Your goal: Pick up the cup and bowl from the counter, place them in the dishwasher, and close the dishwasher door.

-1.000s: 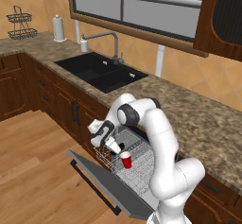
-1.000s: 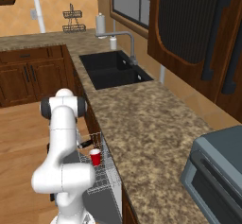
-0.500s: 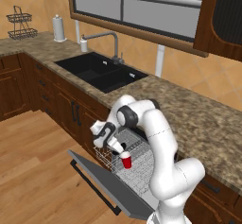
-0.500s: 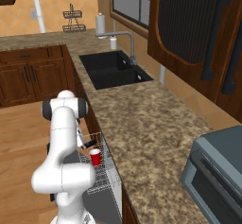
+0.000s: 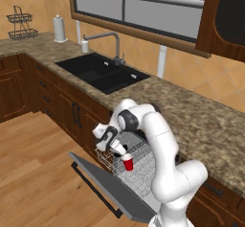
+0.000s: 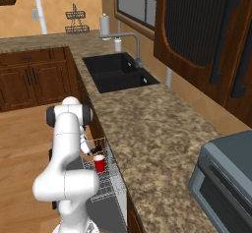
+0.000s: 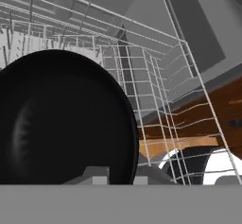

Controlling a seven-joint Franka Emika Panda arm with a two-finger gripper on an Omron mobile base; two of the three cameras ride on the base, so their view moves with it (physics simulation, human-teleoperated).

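The black bowl (image 7: 61, 119) looms close in the hand view, tilted over the white wire rack (image 7: 160, 95) of the dishwasher. My gripper (image 7: 119, 176) is shut on its rim, one fingertip on each side. In the left base view the gripper (image 5: 116, 148) hangs low over the rack (image 5: 143, 166), just left of the red cup (image 5: 128, 164), which stands upright in it. The cup (image 6: 99, 163) also shows beside my arm in the right base view. The grey dishwasher door (image 5: 107, 185) lies folded down and open, its black bar handle toward the floor.
The granite counter (image 5: 201, 120) runs above the dishwasher, with a black sink (image 5: 103, 73) and tap to the left. Dark wooden cabinets (image 5: 72, 111) flank the opening. A grey appliance (image 6: 226, 178) sits on the counter at the right. Wooden floor (image 5: 38, 173) lies in front of the door.
The hand with the bowl has sunk very slightly toward the rack. The cup and the door have not moved.
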